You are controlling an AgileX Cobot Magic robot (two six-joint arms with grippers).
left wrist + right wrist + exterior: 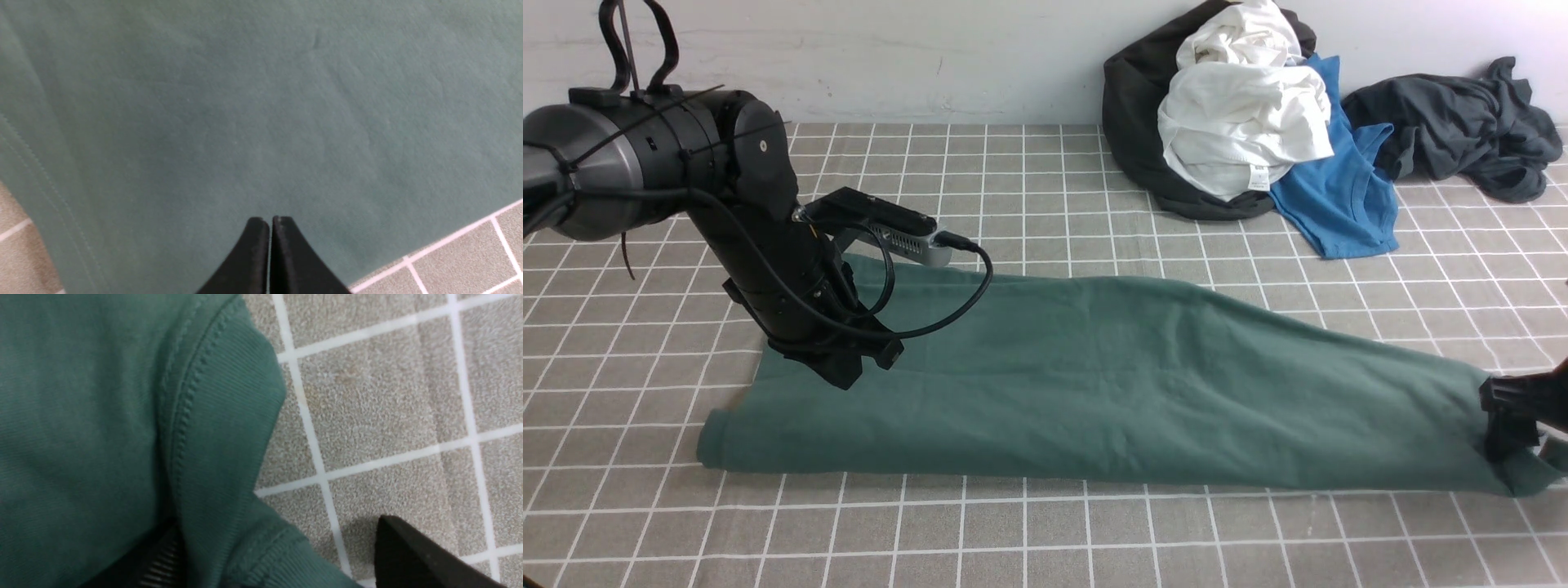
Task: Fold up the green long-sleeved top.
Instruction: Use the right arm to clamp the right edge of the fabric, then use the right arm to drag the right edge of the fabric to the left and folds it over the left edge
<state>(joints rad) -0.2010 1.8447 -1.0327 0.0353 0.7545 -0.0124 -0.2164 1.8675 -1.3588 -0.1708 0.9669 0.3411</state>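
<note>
One green top (1094, 384) (flat), left pincer (269, 223) closed, right pincer (1507, 429) spread.

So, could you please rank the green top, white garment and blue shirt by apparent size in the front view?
1. green long-sleeved top, by far the largest.
2. white garment.
3. blue shirt, partly hidden under the white one, so its true size is unsure.

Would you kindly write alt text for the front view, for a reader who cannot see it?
A green top lies as a long band across a checked tablecloth. The left pincer is over its left end and the right pincer at its right end; other clothes are heaped behind.
</note>
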